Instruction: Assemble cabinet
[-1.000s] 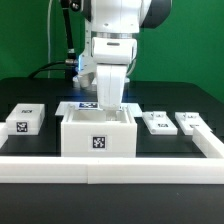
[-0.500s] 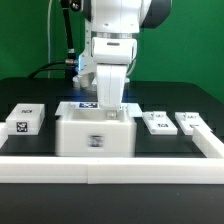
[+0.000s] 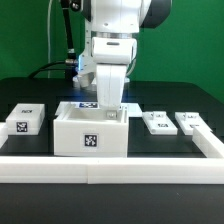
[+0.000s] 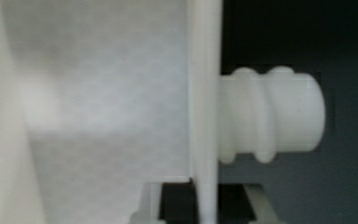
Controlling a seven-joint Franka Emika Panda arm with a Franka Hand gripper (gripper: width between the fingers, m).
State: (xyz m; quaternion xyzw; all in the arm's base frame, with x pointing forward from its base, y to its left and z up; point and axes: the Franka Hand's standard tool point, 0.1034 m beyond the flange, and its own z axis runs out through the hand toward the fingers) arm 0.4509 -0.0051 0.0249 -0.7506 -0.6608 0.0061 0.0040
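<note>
The cabinet (image 3: 90, 140) is an open-topped white box with a square tag on its front. It stands on the black table just behind the front rail. My gripper (image 3: 108, 108) reaches down into it from above, at its rear wall. In the wrist view the thin white wall (image 4: 202, 100) runs edge-on between my dark fingers (image 4: 172, 200), one on each side and touching it. My gripper (image 4: 202, 200) is shut on this wall. A ribbed white knob (image 4: 274, 115) sticks out of the wall's outer side.
A small tagged white block (image 3: 27, 120) lies at the exterior view's left. Two more (image 3: 157, 122) (image 3: 192, 122) lie at its right. The long white rail (image 3: 110, 170) runs along the front. The marker board (image 3: 85, 104) shows partly behind the cabinet.
The cabinet has shifted toward the exterior view's left, with its tag blurred midway. The arm above it looks almost unmoved.
</note>
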